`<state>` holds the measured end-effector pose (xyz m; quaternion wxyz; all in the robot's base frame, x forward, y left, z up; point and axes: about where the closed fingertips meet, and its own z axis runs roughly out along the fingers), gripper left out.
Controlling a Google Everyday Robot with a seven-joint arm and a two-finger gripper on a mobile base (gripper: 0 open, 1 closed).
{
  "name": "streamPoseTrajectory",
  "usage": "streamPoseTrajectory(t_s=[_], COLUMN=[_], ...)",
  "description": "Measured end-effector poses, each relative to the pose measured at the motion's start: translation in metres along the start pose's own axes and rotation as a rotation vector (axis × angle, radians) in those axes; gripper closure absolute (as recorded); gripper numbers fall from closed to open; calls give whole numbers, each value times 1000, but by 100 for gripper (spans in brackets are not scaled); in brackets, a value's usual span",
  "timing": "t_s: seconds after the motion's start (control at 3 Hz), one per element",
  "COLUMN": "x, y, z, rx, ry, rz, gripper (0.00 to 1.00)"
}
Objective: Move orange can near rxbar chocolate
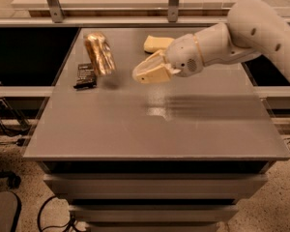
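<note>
Tool (139, 75) poised above the far middle of the desk (159, 129), cream fingers parted with a dark gap between them, gripping nothing, tips aimed toward 9 o'clock. Carried by a white arm (241, 28) reaching in from 2 o'clock, with the rounded wrist housing just behind the fingers.

At 12 o'clock from the tool, close to the desk's far edge, a yellow sponge (157, 43), lying flat and partly hidden behind the upper finger.

At 9 to 10 o'clock from the tool, clear of the fingers with bare desk between, the orange can (99, 53): smeared in outline, tilted, upper end leaning toward 11 o'clock, lower end toward 5 o'clock. Beneath that lower end, a soft shadow (110, 84) on the grey surface. Hard to tell whether the can touches the desk or hangs just over it.

Just at 7 o'clock from the can, the rxbar chocolate (85, 75), flat near the desk's left edge, long side running toward 12 o'clock, its right side meeting the can's lower outline; touching or merely overlapping, cannot tell.
</note>
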<state>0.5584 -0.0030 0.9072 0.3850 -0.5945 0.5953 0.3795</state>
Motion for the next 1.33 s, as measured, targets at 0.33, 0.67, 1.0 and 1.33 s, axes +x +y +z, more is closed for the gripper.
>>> streamPoseTrajectory(t_s=[0.33, 0.67, 1.0, 1.33], x=[-14, -25, -25, -28], y=[-9, -16, -17, -21], z=[40, 66, 66, 61], rx=[-85, -141, -141, -117], ry=[-11, -27, -27, -46], rz=[-36, -64, -64, -71], gripper=[100, 100, 100, 100])
